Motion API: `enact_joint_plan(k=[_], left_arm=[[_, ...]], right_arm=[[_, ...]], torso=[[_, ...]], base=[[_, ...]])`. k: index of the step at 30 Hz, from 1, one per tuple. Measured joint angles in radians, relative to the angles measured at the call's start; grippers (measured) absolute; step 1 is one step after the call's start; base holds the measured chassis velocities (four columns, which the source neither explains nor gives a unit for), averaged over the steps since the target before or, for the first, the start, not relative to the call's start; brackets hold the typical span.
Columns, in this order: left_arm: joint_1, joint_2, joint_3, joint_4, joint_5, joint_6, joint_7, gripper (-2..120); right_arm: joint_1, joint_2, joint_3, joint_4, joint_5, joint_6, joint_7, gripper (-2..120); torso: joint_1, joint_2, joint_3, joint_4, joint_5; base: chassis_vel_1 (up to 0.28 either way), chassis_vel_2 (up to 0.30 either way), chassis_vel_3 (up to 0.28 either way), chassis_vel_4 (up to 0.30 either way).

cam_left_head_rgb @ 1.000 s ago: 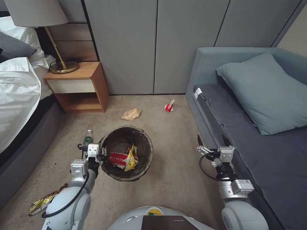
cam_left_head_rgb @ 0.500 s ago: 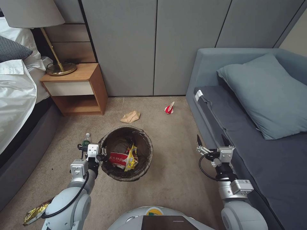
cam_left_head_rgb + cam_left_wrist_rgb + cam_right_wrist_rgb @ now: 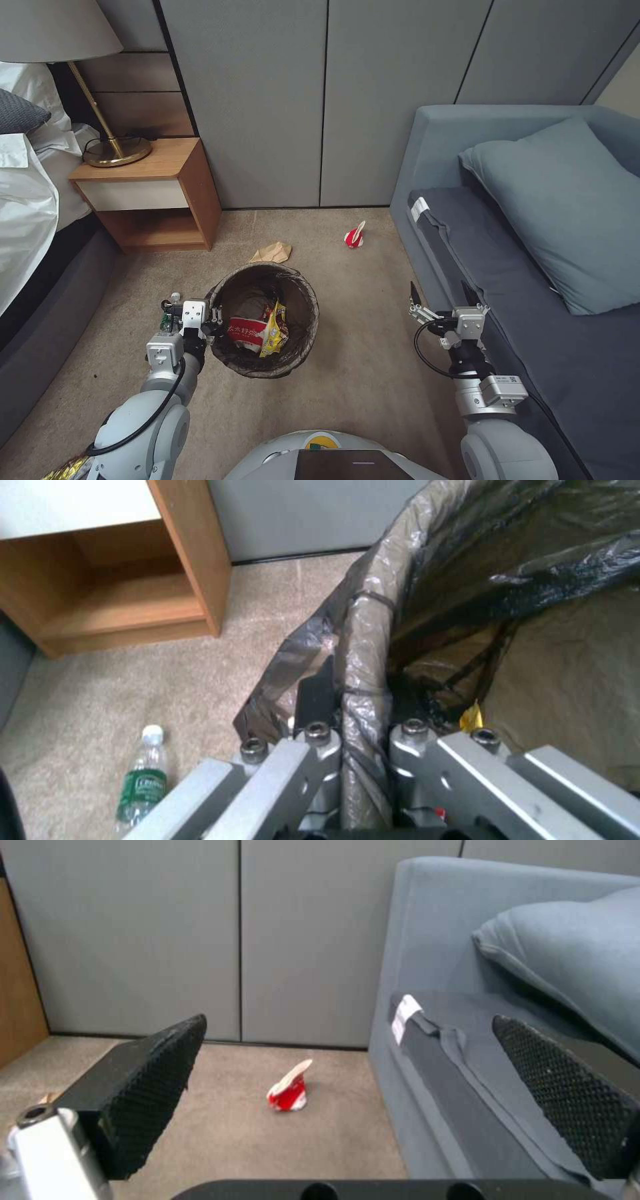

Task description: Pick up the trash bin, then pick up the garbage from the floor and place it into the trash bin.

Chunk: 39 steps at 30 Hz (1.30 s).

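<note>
- Your left gripper is at the near-left rim of the small round trash bin with the dark plastic bag liner. In the left wrist view its fingers are squeezed together on the rim of the bin — one finger outside, the other inside.
- The bin is in front of the robot, over the tan carpet floor. You cannot tell if it rests on the carpet or is lifted.
- Inside the bin you can see a red-and-white printed snack package and a yellow snack wrapper.
- A small clear bottle with a green label and white cap lies on the carpet just beside the left gripper, on the side away from the bin. The left wrist view shows it too.
- A tan crumpled paper bag lies on the carpet beyond the bin, near the wooden bedside cabinet.
- A red-and-white crumpled paper cup lies farther off, close to the grey-blue sofa — the right wrist view sees it between the finger pads.
- A shiny gold snack wrapper pokes in by the left arm.
- Your right gripper hangs beside the sofa edge, well apart from the bin. Its fingers are wide apart and hold nothing.
</note>
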<state>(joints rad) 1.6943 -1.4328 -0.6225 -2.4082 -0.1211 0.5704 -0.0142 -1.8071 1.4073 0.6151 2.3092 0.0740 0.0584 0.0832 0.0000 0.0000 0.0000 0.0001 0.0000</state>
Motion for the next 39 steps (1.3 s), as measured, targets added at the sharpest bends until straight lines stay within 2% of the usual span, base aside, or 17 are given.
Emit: enact_joint_plan(k=[39], left_arm=[[0.003,0.002,-0.001,-0.007,-0.002,-0.001,0.001,2]], right_arm=[[0.001,0.000,-0.011,-0.001,-0.007,0.003,0.004,100]], torso=[[0.000,0.000,0.000,-0.0002,-0.0001]], base=[[-0.120,0.126,0.126,-0.129]])
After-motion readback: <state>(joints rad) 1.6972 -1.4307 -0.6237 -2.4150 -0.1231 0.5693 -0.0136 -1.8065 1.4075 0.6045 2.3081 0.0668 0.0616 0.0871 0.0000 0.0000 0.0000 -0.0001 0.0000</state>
